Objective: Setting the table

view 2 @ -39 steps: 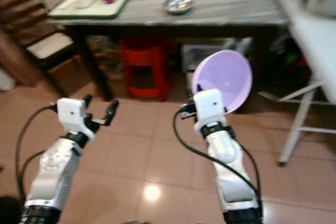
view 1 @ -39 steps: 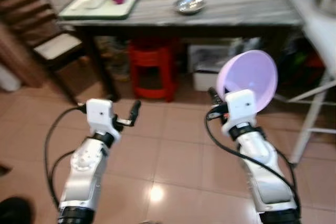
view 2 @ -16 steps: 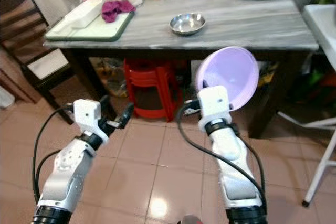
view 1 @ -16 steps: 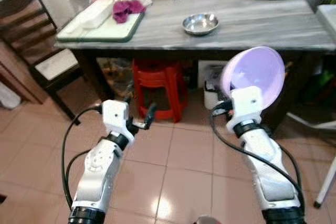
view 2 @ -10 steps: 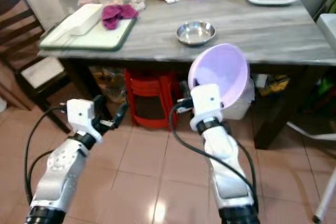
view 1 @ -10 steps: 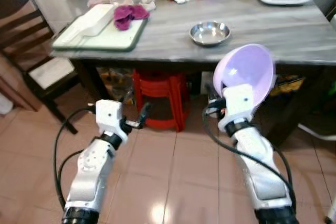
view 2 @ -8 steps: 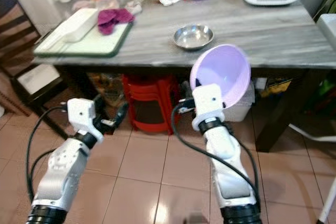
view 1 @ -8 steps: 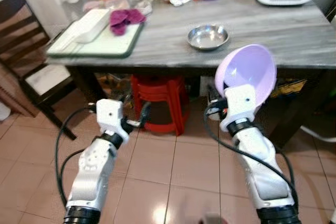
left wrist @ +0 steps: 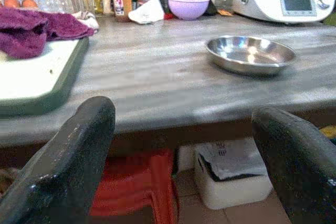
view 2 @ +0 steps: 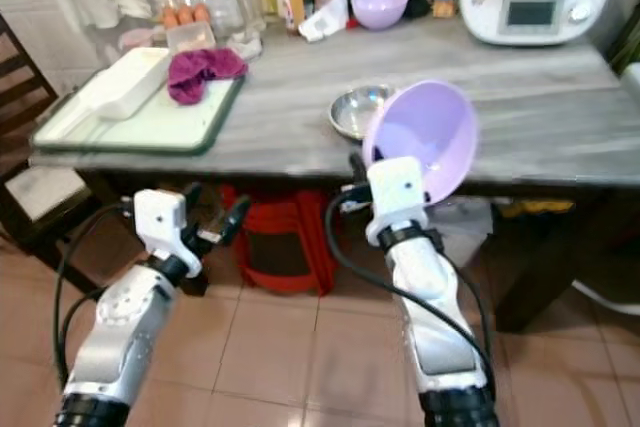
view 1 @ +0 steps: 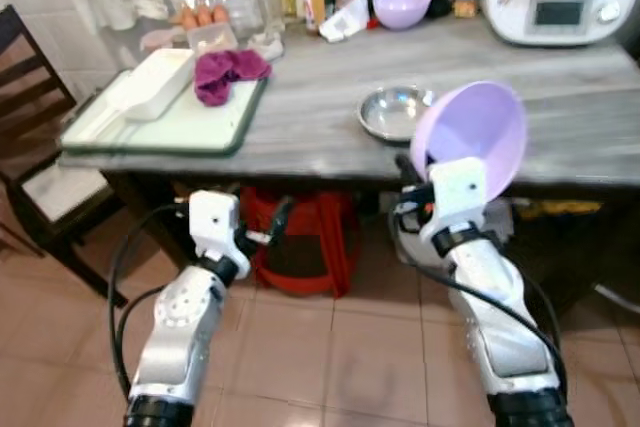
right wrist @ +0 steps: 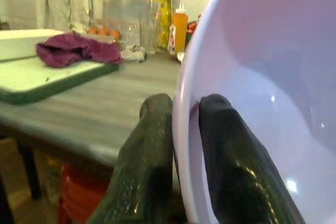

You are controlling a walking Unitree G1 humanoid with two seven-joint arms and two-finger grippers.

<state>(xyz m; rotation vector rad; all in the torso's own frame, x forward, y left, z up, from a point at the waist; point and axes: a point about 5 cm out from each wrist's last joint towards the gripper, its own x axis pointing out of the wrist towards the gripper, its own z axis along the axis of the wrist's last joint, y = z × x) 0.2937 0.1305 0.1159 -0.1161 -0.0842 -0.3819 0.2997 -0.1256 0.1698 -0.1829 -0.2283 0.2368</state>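
right gripper: fingers pinch the rim of the lilac bowl, one inside, one outside.
lilac bowl: tilted, held before the table edge, not yet set down.
steel dish: on the table just behind the bowl, seemingly close.
left gripper: fingers spread wide, empty, above table level.
risk: a rim-only pinch may let the bowl swing or slip; lowering it blind could knock the steel dish.
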